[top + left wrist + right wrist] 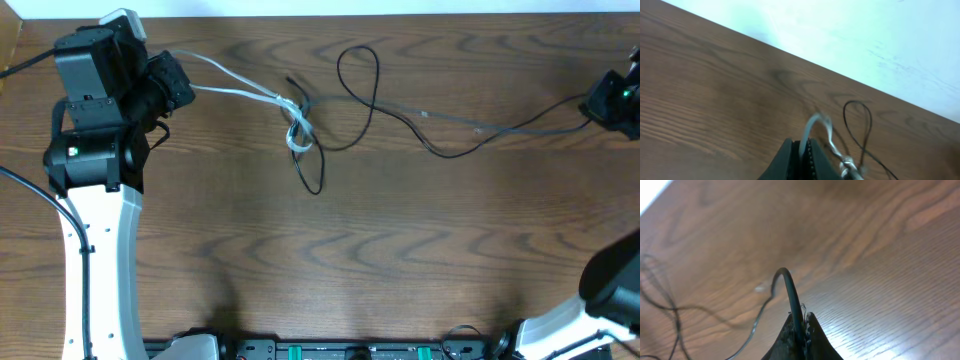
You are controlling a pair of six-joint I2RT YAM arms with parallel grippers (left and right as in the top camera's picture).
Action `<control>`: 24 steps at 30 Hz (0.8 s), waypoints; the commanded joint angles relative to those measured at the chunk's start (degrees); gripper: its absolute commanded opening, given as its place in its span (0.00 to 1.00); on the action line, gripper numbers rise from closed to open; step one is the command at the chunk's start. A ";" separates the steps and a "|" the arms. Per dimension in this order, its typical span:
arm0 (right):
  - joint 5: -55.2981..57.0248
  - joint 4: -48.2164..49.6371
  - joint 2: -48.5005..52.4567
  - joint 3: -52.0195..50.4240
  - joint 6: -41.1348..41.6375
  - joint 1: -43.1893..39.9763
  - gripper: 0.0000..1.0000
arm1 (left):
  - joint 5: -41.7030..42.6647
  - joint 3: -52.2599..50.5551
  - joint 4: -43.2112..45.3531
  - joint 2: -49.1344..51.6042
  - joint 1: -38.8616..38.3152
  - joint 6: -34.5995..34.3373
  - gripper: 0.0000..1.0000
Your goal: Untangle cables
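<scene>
Cables (300,112) lie on my dark wood-grain table (350,260), a pale wall (865,30) beyond its far edge. At far left, the left gripper (803,150) pinches the white cable (296,140), which knots mid-table with the black cable (793,287); that one runs right into the right gripper (804,317), clamped on it.

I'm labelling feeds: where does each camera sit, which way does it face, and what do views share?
Overhead: above the table, looking straight down at white cable, black cable; left hand, right hand show.
Left wrist: behind left hand, facing a table edge; shut on white cable.
Right wrist: behind right hand, facing across the table; shut on black cable.
Shared: all show the black cable.
</scene>
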 commanded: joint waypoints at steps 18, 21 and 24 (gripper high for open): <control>-18.43 2.99 -7.56 3.04 -20.55 7.15 0.93 | 5.62 0.20 1.86 -0.55 -4.28 1.16 0.07; -18.45 4.72 -10.38 3.04 -20.55 11.74 0.96 | 5.62 0.20 3.15 -0.57 -4.28 0.96 0.07; -18.43 5.51 -10.84 2.99 -20.55 17.11 0.95 | 5.62 0.22 5.35 -0.63 -4.26 0.90 0.07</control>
